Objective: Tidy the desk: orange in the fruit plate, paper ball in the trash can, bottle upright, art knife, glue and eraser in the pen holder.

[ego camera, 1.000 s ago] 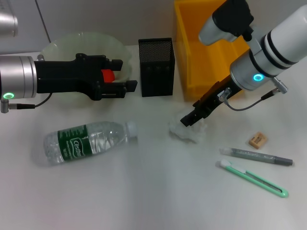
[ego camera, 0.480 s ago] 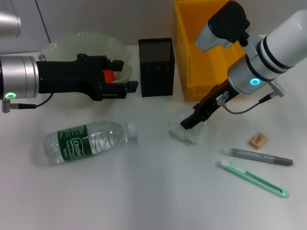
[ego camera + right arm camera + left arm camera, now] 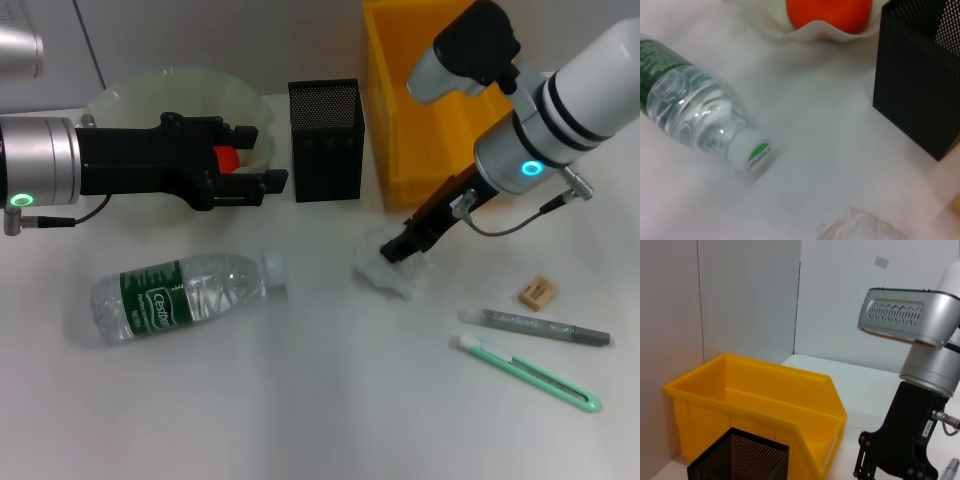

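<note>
Right tool (image 3: 397,248) now lower, on crumpled white paper ball (image 3: 393,272).

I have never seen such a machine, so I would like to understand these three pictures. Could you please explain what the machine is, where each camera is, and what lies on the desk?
This is a robot with two arms. One picture looks down from its head; the other two come from cameras on its wrists.

On the white desk a water bottle lies on its side. Behind it a pale fruit plate holds an orange. Next come a black mesh pen holder and a yellow bin, probably the trash can. Near the front lie an eraser, a grey glue stick and a green art knife.

The left gripper hangs open in front of the plate, holding nothing. The right gripper is down at the crumpled paper ball; whether it grips it is not visible.
</note>
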`<state>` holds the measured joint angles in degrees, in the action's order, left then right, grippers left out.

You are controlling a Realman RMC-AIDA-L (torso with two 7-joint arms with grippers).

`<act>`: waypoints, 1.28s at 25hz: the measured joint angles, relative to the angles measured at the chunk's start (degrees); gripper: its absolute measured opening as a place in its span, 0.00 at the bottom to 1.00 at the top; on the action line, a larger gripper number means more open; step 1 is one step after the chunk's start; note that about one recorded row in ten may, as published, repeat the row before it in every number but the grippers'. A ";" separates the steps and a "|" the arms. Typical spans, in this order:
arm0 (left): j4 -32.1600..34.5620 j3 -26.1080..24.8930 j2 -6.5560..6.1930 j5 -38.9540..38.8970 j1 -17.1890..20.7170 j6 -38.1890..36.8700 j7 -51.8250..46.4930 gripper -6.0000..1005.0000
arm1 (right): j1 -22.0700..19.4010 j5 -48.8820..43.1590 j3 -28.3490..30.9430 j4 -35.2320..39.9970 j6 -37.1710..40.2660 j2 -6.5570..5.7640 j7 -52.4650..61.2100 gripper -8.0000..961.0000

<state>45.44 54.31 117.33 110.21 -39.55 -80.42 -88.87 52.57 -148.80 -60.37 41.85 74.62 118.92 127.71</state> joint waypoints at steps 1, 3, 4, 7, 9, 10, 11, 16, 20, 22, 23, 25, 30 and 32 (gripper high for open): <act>0.00 0.00 0.00 0.00 0.00 0.00 0.01 0.71 | -0.15 0.09 0.03 0.70 0.26 -0.01 0.22 0.49; 0.00 0.00 0.00 0.00 0.00 0.01 0.01 0.71 | -0.76 0.37 0.13 3.17 1.66 0.02 0.84 0.46; 0.00 0.00 0.00 0.00 0.06 0.00 -0.02 0.71 | -1.22 0.81 0.17 4.85 2.62 0.07 1.00 0.45; 0.01 0.00 0.00 0.00 0.14 0.00 -0.04 0.71 | -2.77 3.71 0.26 10.27 5.72 0.14 1.09 0.41; 0.06 0.00 0.00 0.00 0.24 0.00 -0.03 0.71 | -4.11 6.45 0.29 14.48 7.89 0.13 1.04 0.39; 0.06 0.00 0.00 0.00 0.24 0.00 -0.03 0.71 | -4.66 7.45 0.28 16.30 8.70 0.14 1.05 0.38; 0.07 0.00 -0.01 0.00 0.23 0.00 -0.01 0.71 | -5.75 8.73 0.36 19.61 9.74 0.11 1.07 0.37; 0.44 0.01 -0.10 0.00 0.43 0.00 0.06 0.71 | -9.81 9.61 0.17 30.32 10.76 0.13 3.84 0.35; 0.48 -0.01 -0.22 0.00 0.50 0.01 0.04 0.71 | -12.78 8.93 0.68 36.90 10.16 0.14 6.16 0.34; 0.50 -0.05 -0.25 0.00 0.51 0.01 0.04 0.71 | -14.26 8.41 1.08 39.42 9.39 0.09 6.91 0.34; 0.52 -0.14 -0.36 0.00 0.52 0.01 0.05 0.71 | -14.97 7.80 1.22 40.48 8.58 0.08 7.35 0.34; 0.53 -0.08 -0.43 0.00 0.53 0.00 0.13 0.71 | -15.88 6.53 1.43 41.49 6.98 0.09 7.99 0.34; 0.53 0.02 -0.44 0.00 0.53 0.00 0.16 0.71 | -16.83 3.64 1.27 40.03 0.67 0.17 8.68 0.34; 0.53 0.02 -0.44 0.00 0.53 0.00 0.16 0.71 | -16.82 3.56 1.00 38.40 -2.03 0.14 8.51 0.34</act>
<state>45.97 54.33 116.89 110.21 -39.02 -80.42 -88.71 35.76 -145.24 -59.37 80.25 72.60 119.07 136.21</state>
